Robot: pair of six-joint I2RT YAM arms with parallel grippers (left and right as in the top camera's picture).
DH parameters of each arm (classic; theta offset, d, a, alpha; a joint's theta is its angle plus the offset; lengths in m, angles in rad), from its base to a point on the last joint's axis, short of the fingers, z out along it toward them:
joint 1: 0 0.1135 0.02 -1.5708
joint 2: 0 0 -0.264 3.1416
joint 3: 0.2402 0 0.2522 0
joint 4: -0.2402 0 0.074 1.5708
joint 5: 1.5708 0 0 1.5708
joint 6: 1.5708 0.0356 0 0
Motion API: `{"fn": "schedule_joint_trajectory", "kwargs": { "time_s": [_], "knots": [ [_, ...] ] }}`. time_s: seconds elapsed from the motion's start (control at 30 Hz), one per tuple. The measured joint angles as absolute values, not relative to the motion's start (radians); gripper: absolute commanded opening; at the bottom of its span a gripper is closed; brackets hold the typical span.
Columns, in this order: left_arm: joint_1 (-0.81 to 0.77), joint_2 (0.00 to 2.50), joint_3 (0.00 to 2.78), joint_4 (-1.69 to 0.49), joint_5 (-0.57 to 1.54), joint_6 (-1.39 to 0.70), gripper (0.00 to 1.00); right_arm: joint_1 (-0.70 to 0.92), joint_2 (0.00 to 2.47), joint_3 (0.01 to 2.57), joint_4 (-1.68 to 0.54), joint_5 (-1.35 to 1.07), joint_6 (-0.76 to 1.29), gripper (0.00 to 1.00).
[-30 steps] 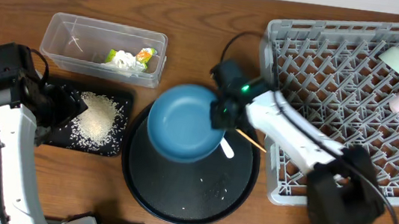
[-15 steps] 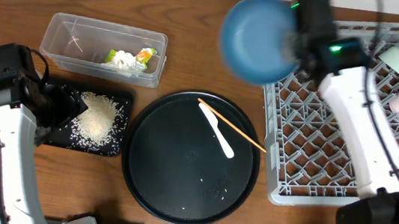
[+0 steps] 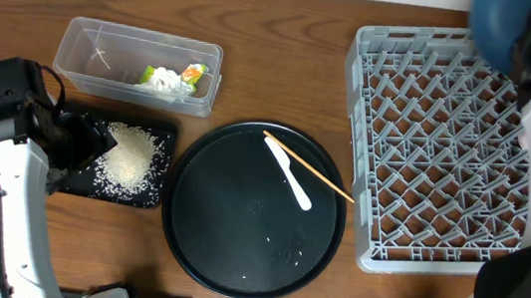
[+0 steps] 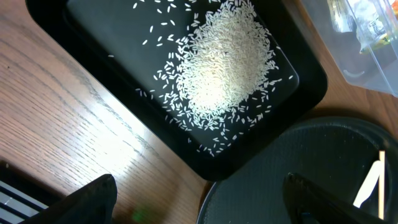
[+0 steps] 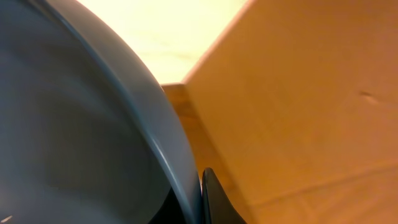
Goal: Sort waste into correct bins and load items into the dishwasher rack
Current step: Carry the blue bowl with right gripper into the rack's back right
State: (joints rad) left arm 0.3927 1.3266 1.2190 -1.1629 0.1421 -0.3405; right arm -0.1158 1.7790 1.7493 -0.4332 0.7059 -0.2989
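The brown wooden table (image 3: 259,28) shows clear grain. The light-grey pegged dishwasher rack (image 3: 358,129) stands just right of the round black tray (image 3: 235,236). The right arm hides the rack's far-right side. Up and right of the tray, the dark blue plate (image 3: 495,25) is blurred and cut off by the frame's top edge. The right gripper (image 5: 193,199) is clamped on its smooth rim. Left of the tray are the clear plastic tub (image 3: 78,32) and the black rectangular tray (image 3: 158,197), which holds the heap of rice (image 3: 129,159). The left gripper (image 4: 211,208) hangs over that side with its fingers spread and empty. On the tray lie the white knife (image 3: 287,177) and a wooden chopstick (image 3: 322,180). In the tub sit the crumpled tissue (image 3: 161,79) and the yellow-green wrapper (image 3: 194,73).
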Motion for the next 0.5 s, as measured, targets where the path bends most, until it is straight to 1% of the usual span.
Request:
{"fn": "schedule_joint_trajectory", "kwargs": {
  "time_s": [0.2, 0.5],
  "knots": [
    [0.393, 1.327, 1.219, -1.162, 0.142, -0.340, 0.86, -0.147, 1.816, 1.752, -0.426, 0.799, -0.363, 0.01],
    [0.393, 1.327, 1.219, -1.156, 0.142, -0.341, 0.86, -0.144, 1.959, 1.752, -0.449, 0.875, -0.382, 0.01]
  ]
}}
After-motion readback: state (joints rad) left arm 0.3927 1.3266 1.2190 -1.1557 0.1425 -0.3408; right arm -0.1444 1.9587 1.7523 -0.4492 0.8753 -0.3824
